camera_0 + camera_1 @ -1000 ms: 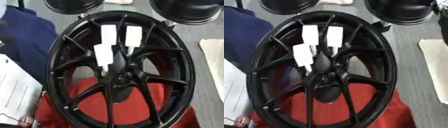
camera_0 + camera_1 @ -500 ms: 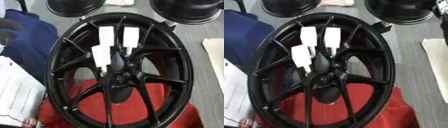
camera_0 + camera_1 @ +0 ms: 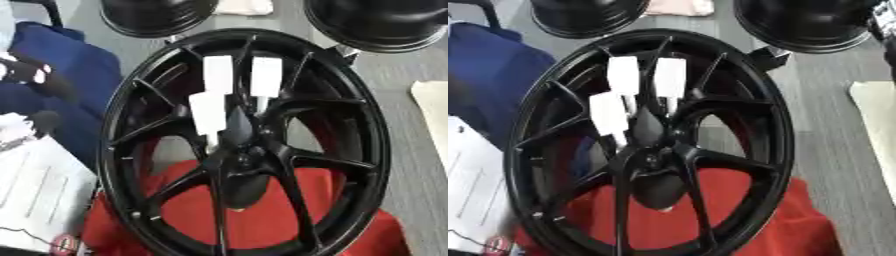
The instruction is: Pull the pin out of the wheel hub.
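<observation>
Left hand [image 3: 33, 74]: visible at the left edge of the left eye view, at upper-middle height. It appears as a dark, blurred form with pale patches, reaching in from the left edge towards the right and slightly downward. Its outline is too smeared to establish pose or grip.

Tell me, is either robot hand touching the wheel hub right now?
No, the wheel hub and the white pins above it stand untouched.

Three pins [image 3: 234, 92] stand in the wheel hub [image 3: 241, 145], which lies on a cloth [image 3: 262, 220].
</observation>
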